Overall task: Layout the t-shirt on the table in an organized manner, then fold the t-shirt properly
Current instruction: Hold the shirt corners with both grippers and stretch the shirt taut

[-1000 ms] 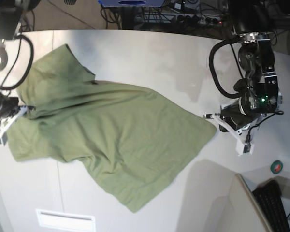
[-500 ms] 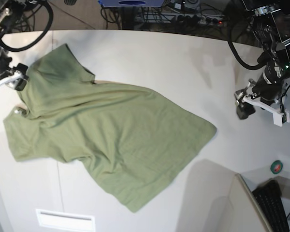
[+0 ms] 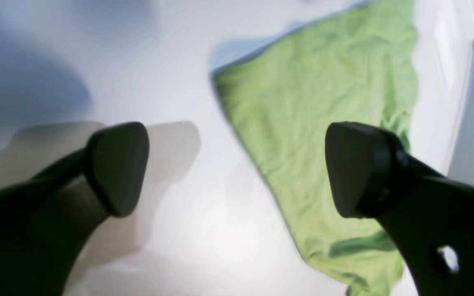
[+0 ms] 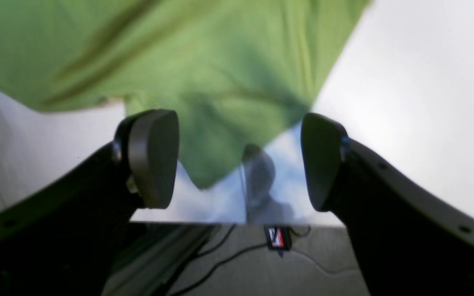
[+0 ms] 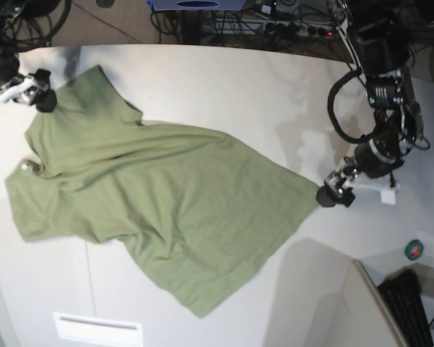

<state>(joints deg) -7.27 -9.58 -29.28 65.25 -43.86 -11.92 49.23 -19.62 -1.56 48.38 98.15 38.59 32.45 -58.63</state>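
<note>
Broadly, the t-shirt lies spread on the off-white surface, slanting from the far left toward the near middle, in a single layer but askew to the curved edge. It is plain olive green with short sleeves; one sleeve points to the far left corner, the other lies at the left edge, and the hem runs along the near right side. Shallow wrinkles cross the body, and no fold has been made. A small pale spot shows at the left, close to the neck opening; what it is cannot be told.

The left claw hangs at the right of the base view, just beside the hem corner; its two dark pads stand wide apart with nothing between them. The right claw hovers at the far left, at the left edge of the far sleeve; its pads are likewise apart and hold no cloth, though green fabric lies directly below them.

Handling, as a judgement: the cloth looks light, soft and limp, so it will drape, drag and bunch rather than keep a shape, and it probably slides easily on the smooth top. Holds are best taken at edges and corners, namely the hem corner by the left claw and the sleeve or shoulder seam by the right, pinching one layer and pulling outward to square the garment before folding.
</note>
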